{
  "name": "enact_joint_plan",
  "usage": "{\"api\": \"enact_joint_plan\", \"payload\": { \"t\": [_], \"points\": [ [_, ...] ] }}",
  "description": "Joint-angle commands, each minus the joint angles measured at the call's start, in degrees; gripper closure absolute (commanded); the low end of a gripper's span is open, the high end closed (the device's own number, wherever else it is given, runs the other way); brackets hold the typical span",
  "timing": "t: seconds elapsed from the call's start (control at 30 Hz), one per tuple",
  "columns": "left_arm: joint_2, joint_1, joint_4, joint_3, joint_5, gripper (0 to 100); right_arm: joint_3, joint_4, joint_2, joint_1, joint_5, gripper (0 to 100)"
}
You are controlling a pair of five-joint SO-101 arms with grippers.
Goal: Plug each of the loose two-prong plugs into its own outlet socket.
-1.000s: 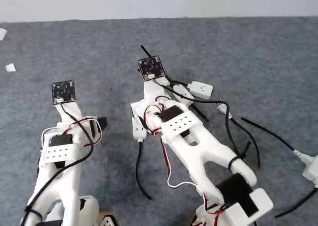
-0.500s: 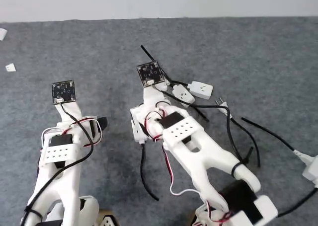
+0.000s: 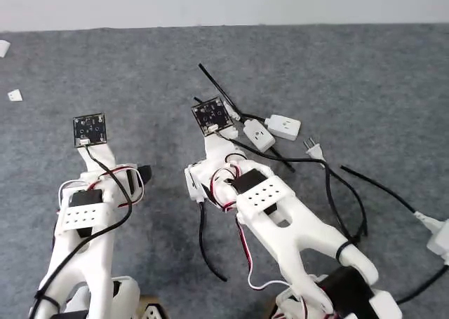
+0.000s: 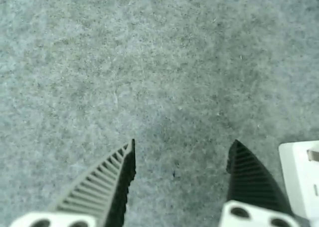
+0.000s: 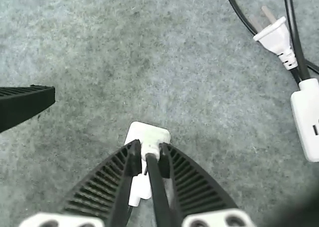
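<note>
Right hand [image 5: 148,148] is pinched narrow on a white plug's black cord end, above a white block [image 5: 147,136], low at the grey table [image 5: 124,47]. Left hand [image 4: 183,148] is spread wide, holding nothing, just beside that block. A loose two-prong plug [image 5: 274,35] lies farther off, near a white socket [image 5: 306,122].

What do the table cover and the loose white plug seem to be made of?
Table cover: grey felt or short carpet, matte, by its fuzzy speckled fibres. Loose white plug: smooth moulded plastic body, likely; its two prongs look like dull metal.
</note>
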Motion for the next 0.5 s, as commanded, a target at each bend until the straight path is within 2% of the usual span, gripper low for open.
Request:
{"api": "enact_joint_plan", "payload": {
  "t": [0.0,0.47],
  "points": [
    [-1.67,-0.18,-0.18,-0.66,-0.44,72,0.35,-0.40,0.31,-1.27,0.88,99.1],
    [-1.67,-0.18,-0.26,-0.66,-0.44,72,-10.29,10.95,0.40,-1.98,2.55,99.1]
  ]
}}
